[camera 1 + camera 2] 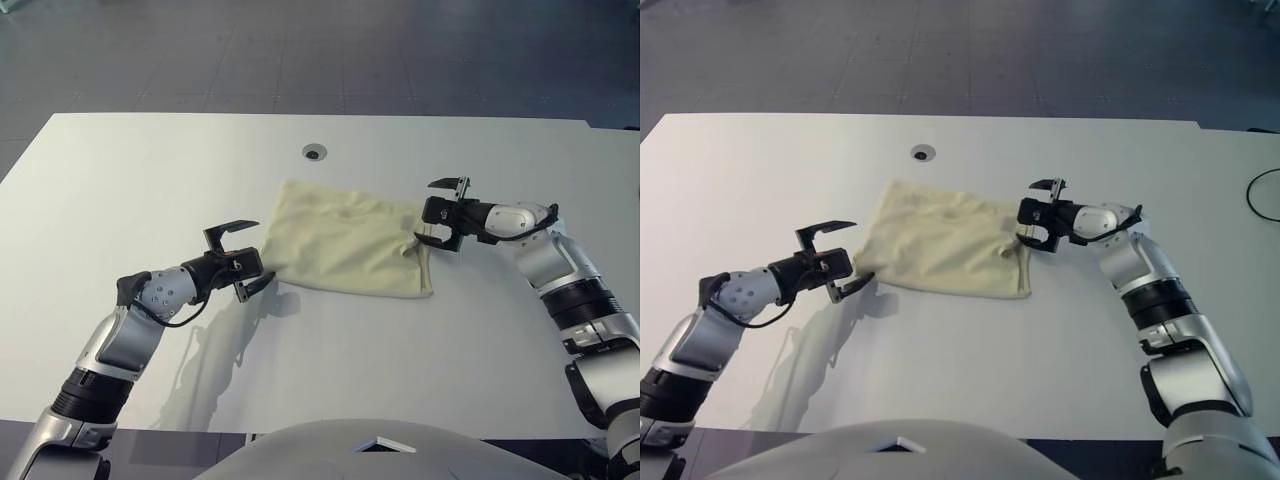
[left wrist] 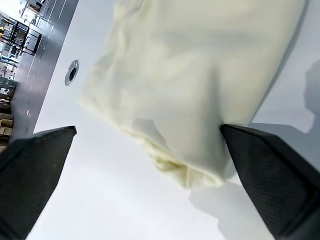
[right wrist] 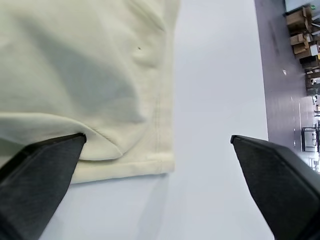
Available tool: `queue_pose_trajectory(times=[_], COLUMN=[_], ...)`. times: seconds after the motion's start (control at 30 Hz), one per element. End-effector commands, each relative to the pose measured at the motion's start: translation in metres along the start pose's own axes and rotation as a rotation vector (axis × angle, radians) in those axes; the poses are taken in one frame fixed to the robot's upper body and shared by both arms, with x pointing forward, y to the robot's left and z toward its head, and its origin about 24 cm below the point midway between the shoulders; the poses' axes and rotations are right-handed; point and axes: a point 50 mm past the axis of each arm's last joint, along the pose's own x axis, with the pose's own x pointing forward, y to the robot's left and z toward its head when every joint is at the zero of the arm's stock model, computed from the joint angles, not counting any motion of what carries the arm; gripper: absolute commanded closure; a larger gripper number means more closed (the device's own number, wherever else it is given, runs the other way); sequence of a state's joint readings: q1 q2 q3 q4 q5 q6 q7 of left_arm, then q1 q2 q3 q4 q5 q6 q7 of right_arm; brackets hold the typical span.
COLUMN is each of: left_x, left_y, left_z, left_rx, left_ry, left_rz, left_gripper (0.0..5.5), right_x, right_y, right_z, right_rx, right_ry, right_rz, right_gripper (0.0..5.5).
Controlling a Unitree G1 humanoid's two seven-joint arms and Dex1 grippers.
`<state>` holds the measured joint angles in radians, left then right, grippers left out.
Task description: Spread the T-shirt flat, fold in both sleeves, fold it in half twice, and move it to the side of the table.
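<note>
We see a white table (image 1: 120, 180) with the folded pale-yellow T-shirt (image 1: 345, 240) lying near its middle, and a small round grommet (image 1: 314, 152) set in the tabletop just beyond it

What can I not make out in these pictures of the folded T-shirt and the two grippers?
- Sleeves of the T-shirt: eye views, hidden under its top layer.
- Number of folded layers: eye views, the edges are too small.
- Whether the right gripper touches the cloth: eye views, its lower finger overlaps the edge.
- Most of the T-shirt: left wrist view, cut off by the picture's edge.
</note>
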<state>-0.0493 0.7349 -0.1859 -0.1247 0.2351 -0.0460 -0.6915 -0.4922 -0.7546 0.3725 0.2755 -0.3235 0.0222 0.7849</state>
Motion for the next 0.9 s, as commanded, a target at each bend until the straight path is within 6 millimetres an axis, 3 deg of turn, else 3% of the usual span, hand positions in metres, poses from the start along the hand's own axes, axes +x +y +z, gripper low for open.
queue_pose_trajectory(times=[0.03,0.2,0.33,0.5,0.77,0.9], left_x=[0.002,0.025,0.053,0.089,0.117,0.116], left_y=[0.011,0.036,0.053,0.058,0.067,0.091], left_z=[-0.020,-0.034,-0.027,-0.015,-0.003,0.007], left_rx=[0.037,0.092,0.112,0.120,0.154,0.168], left_ry=[0.065,0.086,0.041,0.005,0.024,0.010], left_rz=[-0.041,-0.030,0.000,0.010,0.112,0.290], left_gripper=[0.10,0.10,0.10,0.10,0.10,0.10], right_x=[-0.015,-0.034,-0.041,-0.038,-0.037,-0.029], right_y=[0.020,0.042,0.055,0.067,0.059,0.051], right_z=[0.005,0.029,0.051,0.077,0.093,0.104], right_rx=[-0.076,-0.115,-0.076,0.033,0.113,0.131], right_ry=[-0.008,-0.100,-0.176,-0.263,-0.313,-0.355], right_rz=[0.145,0.280,0.334,0.356,0.345,0.302], right_gripper=[0.12,0.12,0.12,0.12,0.12,0.12])
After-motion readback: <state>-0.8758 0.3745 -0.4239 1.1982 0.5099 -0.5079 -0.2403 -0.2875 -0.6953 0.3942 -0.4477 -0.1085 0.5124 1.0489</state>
